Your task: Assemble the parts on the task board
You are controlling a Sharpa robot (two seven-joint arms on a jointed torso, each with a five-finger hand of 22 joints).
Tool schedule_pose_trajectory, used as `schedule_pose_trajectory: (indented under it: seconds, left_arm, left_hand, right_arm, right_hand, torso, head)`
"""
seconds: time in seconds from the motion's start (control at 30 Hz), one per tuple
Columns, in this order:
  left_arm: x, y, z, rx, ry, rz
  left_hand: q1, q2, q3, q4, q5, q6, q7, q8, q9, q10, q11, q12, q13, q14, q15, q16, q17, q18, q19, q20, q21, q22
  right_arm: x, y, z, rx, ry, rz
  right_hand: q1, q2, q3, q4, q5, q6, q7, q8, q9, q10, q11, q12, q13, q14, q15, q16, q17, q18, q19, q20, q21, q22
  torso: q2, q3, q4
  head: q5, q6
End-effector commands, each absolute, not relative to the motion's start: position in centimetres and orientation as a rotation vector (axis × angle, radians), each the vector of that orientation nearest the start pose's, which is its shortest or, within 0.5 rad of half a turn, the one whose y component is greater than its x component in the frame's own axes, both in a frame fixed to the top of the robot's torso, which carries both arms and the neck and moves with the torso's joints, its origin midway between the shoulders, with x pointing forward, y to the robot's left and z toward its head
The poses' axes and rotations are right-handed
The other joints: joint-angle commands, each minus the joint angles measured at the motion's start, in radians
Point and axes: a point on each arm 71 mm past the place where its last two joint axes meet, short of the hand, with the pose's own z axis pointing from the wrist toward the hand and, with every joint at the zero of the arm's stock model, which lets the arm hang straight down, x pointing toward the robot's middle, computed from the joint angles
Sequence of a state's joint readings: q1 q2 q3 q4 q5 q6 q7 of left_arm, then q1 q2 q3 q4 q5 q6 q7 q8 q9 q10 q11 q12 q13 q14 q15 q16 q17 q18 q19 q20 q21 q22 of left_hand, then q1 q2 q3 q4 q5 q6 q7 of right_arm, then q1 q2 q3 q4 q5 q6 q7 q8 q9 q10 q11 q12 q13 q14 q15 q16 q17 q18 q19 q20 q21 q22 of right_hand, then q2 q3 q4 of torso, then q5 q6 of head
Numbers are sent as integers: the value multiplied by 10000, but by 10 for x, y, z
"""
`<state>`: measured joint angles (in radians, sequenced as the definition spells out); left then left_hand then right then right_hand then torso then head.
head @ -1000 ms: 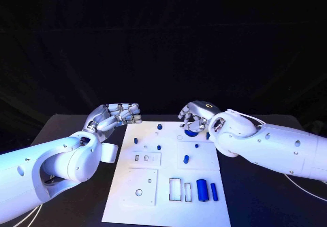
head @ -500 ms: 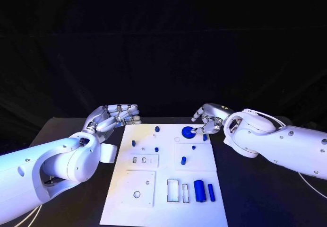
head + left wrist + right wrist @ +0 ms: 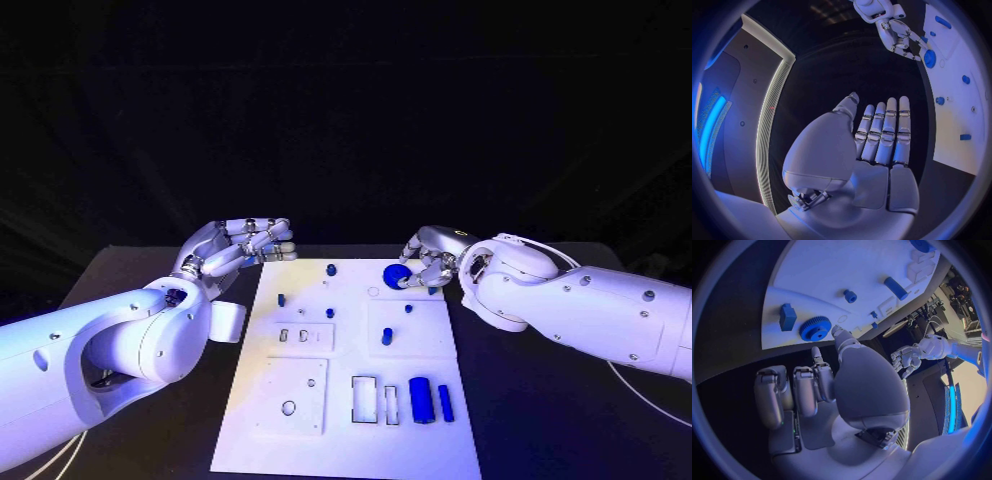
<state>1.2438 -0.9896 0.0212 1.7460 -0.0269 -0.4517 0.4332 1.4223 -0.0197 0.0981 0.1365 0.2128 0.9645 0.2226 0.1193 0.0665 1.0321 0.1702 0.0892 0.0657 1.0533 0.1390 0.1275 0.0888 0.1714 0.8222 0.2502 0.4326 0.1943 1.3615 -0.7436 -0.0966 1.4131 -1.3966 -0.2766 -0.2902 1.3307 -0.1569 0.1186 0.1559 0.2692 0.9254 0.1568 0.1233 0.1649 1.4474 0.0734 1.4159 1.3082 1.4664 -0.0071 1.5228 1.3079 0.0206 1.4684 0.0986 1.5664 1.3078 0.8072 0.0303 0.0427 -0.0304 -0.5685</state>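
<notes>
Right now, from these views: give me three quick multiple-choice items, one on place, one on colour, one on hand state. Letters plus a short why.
1. Where on the task board does the gear sit?
A. far end, near the right hand
B. near end, by the robot
C. off the board, on the table

2. What colour is the gear?
A. red
B. blue
C. yellow

3. What does the left hand hold?
A. the gear
B. a blue cylinder
C. nothing

Key: 1 A, the gear lies at the far end beside the right hand. 2 B, it shows blue in head and right wrist views. 3 C, its curled fingers hold nothing.
</notes>
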Motion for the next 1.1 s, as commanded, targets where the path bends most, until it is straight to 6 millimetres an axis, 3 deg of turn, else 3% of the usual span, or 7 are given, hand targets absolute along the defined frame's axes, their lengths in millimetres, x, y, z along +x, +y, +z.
schedule_pose_trajectory:
  seconds: [0.03,0.2,1.1]
  left_arm:
    - [460,221,-114,-10187,12648,-15828]
    - [460,221,-114,-10187,12646,-15827]
    - [460,221,-114,-10215,12693,-15809]
  left_hand:
    - [-73,28,11,-43,36,12,38,-73,-4,19,62,-29,8,-95,2,-42,-17,115,-18,63,-46,-14]
    - [-73,28,11,-43,36,12,38,-73,-4,19,62,-29,8,-95,2,-42,-17,115,-18,63,-46,-14]
    - [-78,27,14,-45,34,9,38,-86,-5,13,64,-45,7,-99,5,-59,-19,117,-19,65,-49,-20]
  right_arm:
    - [533,-193,-140,-443,16855,4406]
    - [536,-190,-142,-432,16884,4365]
    - [542,-184,-149,-742,17186,4055]
  right_hand:
    - [129,7,-60,26,62,-68,4,16,15,60,-17,65,1123,875,44,60,1783,-206,1024,65,44,2630]
    - [145,20,-57,28,68,-77,8,18,16,56,-12,72,1130,876,49,65,1791,-206,1024,69,44,2630]
    - [323,317,96,-30,146,206,-34,244,107,220,-42,350,1415,893,40,126,1894,-206,1024,79,44,2630]
  torso:
    - [2,2,8]
    - [-8,1,-7]
    - [-8,7,-7]
  head:
    - [8,-33]
    - [38,-98]
    - [53,-198]
